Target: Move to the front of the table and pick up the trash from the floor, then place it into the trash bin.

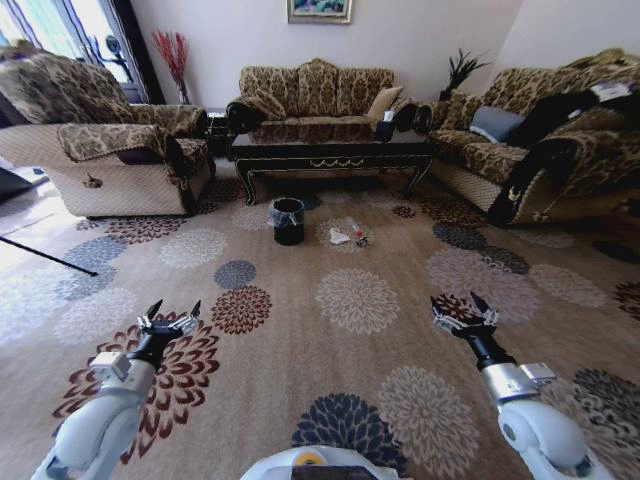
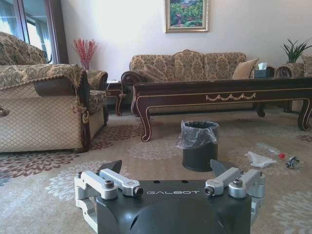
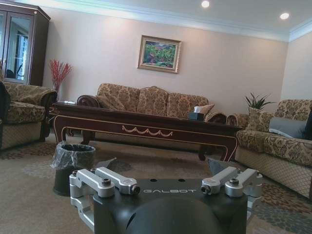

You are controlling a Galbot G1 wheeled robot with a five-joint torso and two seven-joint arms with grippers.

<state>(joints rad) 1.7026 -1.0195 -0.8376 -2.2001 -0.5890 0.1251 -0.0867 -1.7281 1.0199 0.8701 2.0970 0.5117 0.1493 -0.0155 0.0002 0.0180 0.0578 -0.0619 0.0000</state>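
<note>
Carpet (image 1: 300, 300) with flower medallions was seen spread before the robot. Nearest the camera, the left gripper (image 1: 170, 314) was held low over it, fingers spread and grasping nothing. Farther off, the black trash bin (image 1: 288, 220), lined with a clear bag, was stood on the carpet just before the front rail of the dark coffee table (image 1: 330, 155), near its left leg. The trash (image 1: 346, 236), a white paper scrap and a red-capped clear plastic bottle, was found just right of the bin. The right gripper (image 1: 464, 310) was likewise held spread and unladen.
</note>
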